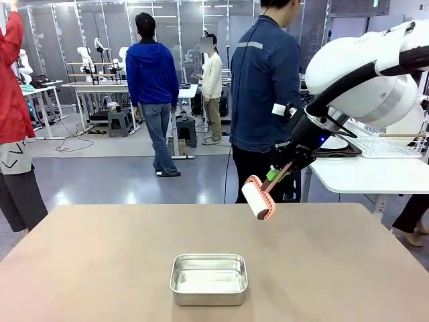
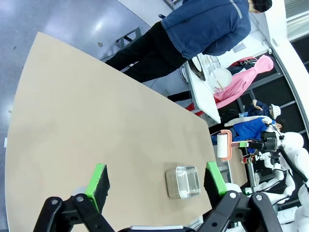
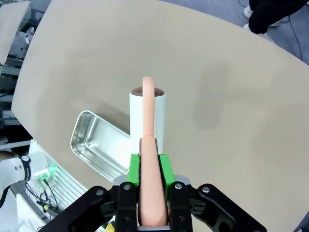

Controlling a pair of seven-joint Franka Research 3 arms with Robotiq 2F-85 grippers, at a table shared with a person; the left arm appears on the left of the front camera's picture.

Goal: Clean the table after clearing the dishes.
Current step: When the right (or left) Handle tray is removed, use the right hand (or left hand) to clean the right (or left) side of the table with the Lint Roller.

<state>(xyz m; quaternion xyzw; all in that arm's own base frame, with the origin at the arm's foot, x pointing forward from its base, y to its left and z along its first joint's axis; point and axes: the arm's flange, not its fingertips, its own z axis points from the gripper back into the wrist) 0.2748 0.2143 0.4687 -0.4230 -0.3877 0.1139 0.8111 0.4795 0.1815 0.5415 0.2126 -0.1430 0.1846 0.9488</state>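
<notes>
The beige table (image 1: 94, 261) holds no dishes but a small steel pan. A white plate on a dark tray (image 1: 334, 143) rests on the white side table at the right. My right gripper (image 1: 278, 173) hangs above the table's far right part, shut on the peach handle of a lint roller (image 1: 258, 199) whose white roll points down-left, clear of the top. In the right wrist view the right gripper (image 3: 148, 162) clamps the handle and the lint roller (image 3: 147, 116) hovers over the table (image 3: 217, 72). My left gripper (image 2: 157, 180) is open and holds nothing, high over the table (image 2: 72, 121).
A small steel pan (image 1: 209, 278) sits near the table's front centre; the steel pan (image 3: 99, 145) lies lower than the roller. A person in a denim jacket (image 1: 265, 80) stands at the far edge. A white side table (image 1: 369, 176) with a wire rack stands at the right.
</notes>
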